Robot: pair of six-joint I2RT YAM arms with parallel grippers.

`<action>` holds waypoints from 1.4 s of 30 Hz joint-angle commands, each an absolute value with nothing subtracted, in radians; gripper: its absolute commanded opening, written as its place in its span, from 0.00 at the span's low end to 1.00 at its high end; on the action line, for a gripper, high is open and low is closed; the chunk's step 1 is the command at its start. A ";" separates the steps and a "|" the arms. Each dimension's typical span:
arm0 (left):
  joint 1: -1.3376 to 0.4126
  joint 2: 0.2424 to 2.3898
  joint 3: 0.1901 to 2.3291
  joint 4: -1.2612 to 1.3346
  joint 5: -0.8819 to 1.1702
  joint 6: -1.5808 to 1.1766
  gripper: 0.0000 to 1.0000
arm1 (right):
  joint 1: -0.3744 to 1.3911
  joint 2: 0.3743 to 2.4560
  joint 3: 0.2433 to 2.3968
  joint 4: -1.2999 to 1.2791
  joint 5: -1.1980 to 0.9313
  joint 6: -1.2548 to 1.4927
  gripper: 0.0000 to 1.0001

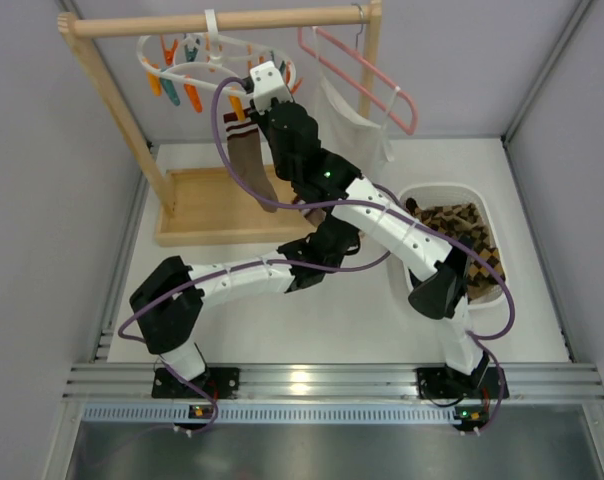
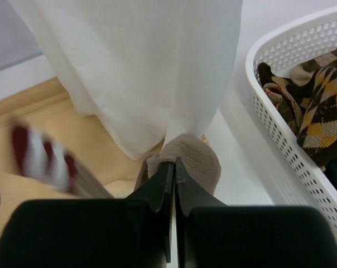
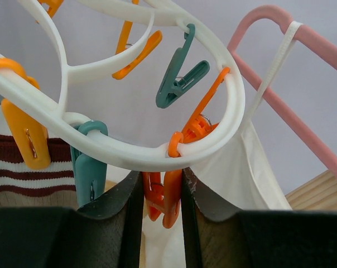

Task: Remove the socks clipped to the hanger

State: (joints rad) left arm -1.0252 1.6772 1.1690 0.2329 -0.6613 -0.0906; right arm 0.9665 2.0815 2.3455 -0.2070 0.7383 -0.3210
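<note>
Argyle socks (image 2: 319,111) lie in the white perforated basket (image 2: 280,134). One brown striped-cuff sock (image 1: 247,160) hangs from the white oval hanger (image 3: 129,153), left fingers (image 2: 157,184) clamping another, right fingers (image 3: 129,206) squeezing an orange clothespin (image 3: 165,195).

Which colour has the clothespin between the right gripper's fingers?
The clothespin is orange; the right wrist view shows it best.

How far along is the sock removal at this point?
Done: argyle socks already lie in the white basket. In hand: the right gripper squeezes an orange clothespin on the hanger, while the left gripper pinches a brown sock. Left: another striped-cuff sock hangs from the hanger, not yet freed or binned.
</note>
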 commanded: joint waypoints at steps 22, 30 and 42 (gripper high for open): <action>-1.077 1.269 0.876 0.276 -0.476 -0.325 0.00 | 0.994 1.775 2.065 -0.229 0.557 -0.164 0.79; -1.103 1.140 0.772 0.276 -0.377 -0.414 0.00 | 1.009 1.505 1.791 -0.275 0.474 -0.066 0.99; -1.109 1.117 0.833 0.291 -0.103 -0.506 0.00 | 1.009 1.013 1.340 -0.359 0.652 0.057 1.00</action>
State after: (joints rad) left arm -1.1015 1.1095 0.7658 0.2314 -0.2195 -0.4709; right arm 0.9947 1.1221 1.4456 -0.3244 0.5598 -0.0189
